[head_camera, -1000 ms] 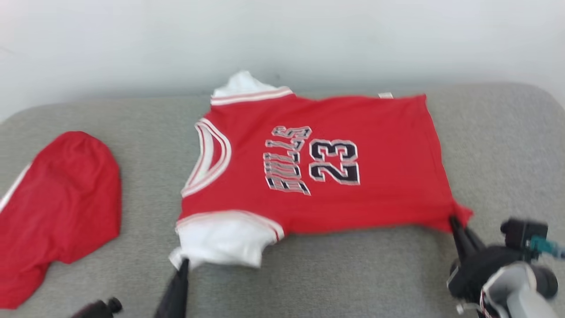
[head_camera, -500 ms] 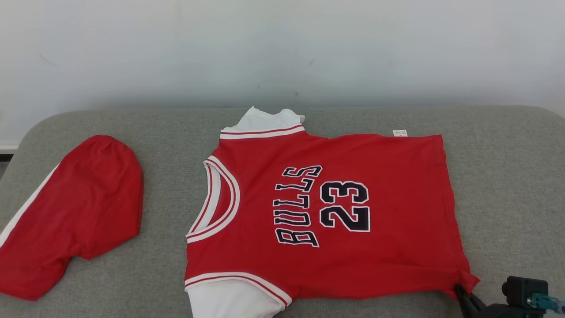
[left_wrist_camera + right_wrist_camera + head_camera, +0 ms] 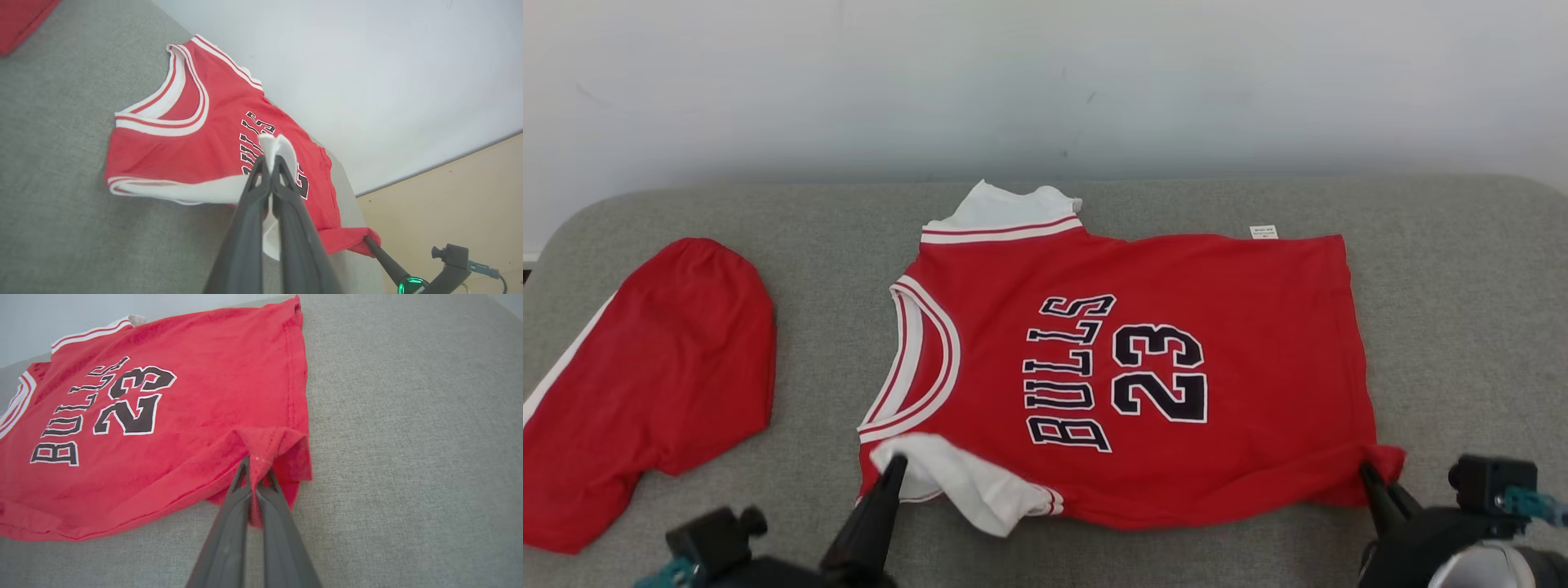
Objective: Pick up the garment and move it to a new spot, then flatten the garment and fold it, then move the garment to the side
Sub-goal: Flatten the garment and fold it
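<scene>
The red jersey [image 3: 1143, 367] lay spread out in the middle of the grey cushion [image 3: 1462, 310], with its neck hole toward the left edge. The left gripper [image 3: 892, 467] was pinched tight on the white sleeve [image 3: 964, 490] by the front edge. The right gripper [image 3: 1369, 472] was pinched tight on the jersey's red bottom corner. I think both held the near side up so it could fold over. Another red cloth [image 3: 645, 384] lay by the left edge.
</scene>
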Available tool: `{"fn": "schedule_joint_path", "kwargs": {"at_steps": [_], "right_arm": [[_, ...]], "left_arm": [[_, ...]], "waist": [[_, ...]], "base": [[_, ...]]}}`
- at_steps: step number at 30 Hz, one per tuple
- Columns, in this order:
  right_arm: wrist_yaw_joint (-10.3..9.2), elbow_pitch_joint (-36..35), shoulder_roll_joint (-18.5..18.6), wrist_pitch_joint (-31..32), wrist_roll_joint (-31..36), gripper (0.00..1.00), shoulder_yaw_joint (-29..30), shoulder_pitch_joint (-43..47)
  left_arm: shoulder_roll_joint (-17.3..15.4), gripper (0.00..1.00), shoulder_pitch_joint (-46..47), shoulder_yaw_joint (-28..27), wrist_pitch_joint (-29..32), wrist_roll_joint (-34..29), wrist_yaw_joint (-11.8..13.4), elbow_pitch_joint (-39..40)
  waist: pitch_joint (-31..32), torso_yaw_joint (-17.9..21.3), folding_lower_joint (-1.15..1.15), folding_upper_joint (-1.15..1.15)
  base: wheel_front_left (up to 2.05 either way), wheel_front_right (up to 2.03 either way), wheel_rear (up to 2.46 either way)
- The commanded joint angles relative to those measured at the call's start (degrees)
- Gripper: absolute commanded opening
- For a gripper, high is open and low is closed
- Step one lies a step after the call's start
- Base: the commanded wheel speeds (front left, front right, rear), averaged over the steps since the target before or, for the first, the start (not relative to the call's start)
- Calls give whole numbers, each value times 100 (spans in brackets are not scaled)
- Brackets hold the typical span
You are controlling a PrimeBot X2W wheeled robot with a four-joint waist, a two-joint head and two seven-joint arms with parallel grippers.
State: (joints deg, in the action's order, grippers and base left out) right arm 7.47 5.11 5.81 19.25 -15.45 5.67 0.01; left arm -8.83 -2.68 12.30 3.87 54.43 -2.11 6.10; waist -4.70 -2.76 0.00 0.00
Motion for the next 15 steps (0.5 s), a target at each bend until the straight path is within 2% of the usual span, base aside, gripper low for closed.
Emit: {"fn": "schedule_joint_path", "kwargs": {"at_steps": [1, 8, 15], "right_arm": [[6, 53, 55, 11, 1, 0, -59, -157], [6, 615, 152, -10, -72, 0, -313, -1049], [6, 1221, 114, -211, 54, 0, -218, -1658]], "left_arm": [[38, 0, 285, 45, -63, -150, -36, -173], [180, 0, 1688, 222, -479, -878, 70, -1418], [244, 0, 2569, 264, -941, -1309, 209, -2358]], "waist": [[-81, 19, 0, 0], [-399, 159, 0, 0], [-697, 275, 0, 0]], "base": [[0, 0, 0], [0, 0, 0], [0, 0, 0]]}}
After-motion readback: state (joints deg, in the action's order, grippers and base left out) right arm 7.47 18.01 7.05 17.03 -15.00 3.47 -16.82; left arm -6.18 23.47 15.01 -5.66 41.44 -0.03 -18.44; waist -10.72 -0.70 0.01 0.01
